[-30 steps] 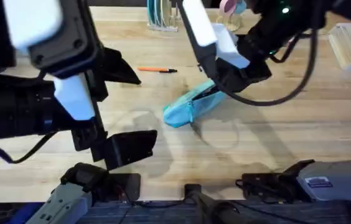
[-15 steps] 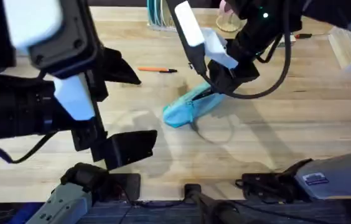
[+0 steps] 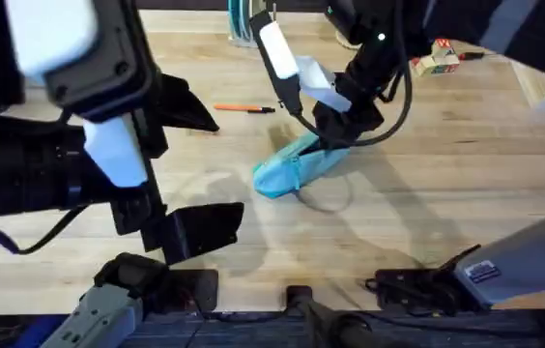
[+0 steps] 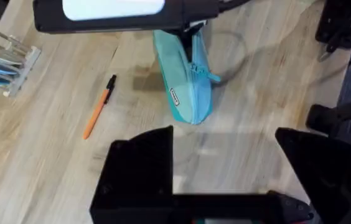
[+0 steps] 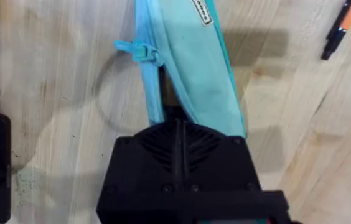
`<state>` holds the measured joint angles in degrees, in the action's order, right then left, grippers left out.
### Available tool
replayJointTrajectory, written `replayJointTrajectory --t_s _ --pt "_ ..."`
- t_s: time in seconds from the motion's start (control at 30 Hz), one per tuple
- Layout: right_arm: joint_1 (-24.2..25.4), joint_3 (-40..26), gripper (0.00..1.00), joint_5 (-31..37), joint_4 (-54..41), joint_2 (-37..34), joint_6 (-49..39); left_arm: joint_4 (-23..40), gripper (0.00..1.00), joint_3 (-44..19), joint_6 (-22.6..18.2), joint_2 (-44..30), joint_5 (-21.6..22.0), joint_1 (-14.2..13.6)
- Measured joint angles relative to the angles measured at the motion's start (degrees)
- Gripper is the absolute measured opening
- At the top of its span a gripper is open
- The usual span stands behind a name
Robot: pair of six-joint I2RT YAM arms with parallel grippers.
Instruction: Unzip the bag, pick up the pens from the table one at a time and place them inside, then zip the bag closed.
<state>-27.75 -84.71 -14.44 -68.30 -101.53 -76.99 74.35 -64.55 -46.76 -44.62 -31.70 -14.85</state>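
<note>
Pale butcher-block tabletop (image 3: 466, 184) under soft light, shadows pooling mid-table. At the far edge, a clear rack (image 3: 249, 27) of blue-green discs; wooden blocks (image 3: 439, 60) far right.

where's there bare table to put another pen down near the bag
Free: the table right of and in front of the bag, toward the near edge, and the strip between the bag and the pen. Crowded: the bag's far end, where the right gripper sits, and the far edge with a rack and small items.

right gripper (image 3: 333, 142) on the bag (image 3: 295, 166), pen (image 3: 244, 108) beside
</note>
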Motion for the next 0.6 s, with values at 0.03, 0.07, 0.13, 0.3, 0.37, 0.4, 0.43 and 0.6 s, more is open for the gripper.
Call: replayJointTrajectory --t_s 0.03,0.07,0.13,0.3,0.37,0.4,0.43,0.6 --pt "0.00 0.00 0.030 0.00 0.11 -0.44 0.00 0.00 0.993 0.00 0.00 0.00 0.02 0.00" --pt "0.00 0.00 0.030 0.00 0.24 -0.92 0.00 0.00 0.993 0.00 0.00 0.00 0.01 0.00" --pt "0.00 0.00 0.030 -0.01 0.70 -1.86 0.02 0.00 0.994 0.00 0.00 0.00 0.02 0.00" --pt "0.00 0.00 0.029 -0.22 1.52 -4.30 0.00 0.00 0.993 0.00 0.00 0.00 0.02 0.00" --pt "0.00 0.00 0.030 -0.26 1.67 -5.27 0.00 0.00 0.993 0.00 0.00 0.00 0.01 0.00" --pt "0.00 0.00 0.030 -0.28 1.76 -5.62 0.00 0.00 0.993 0.00 0.00 0.00 0.00 0.00" --pt "0.00 0.00 0.030 -0.32 1.89 -5.85 0.02 0.00 0.993 0.00 0.00 0.00 0.02 0.00" --pt "0.00 0.00 0.030 -0.42 2.11 -5.97 0.00 0.00 0.993 0.00 0.00 0.00 0.02 0.00"
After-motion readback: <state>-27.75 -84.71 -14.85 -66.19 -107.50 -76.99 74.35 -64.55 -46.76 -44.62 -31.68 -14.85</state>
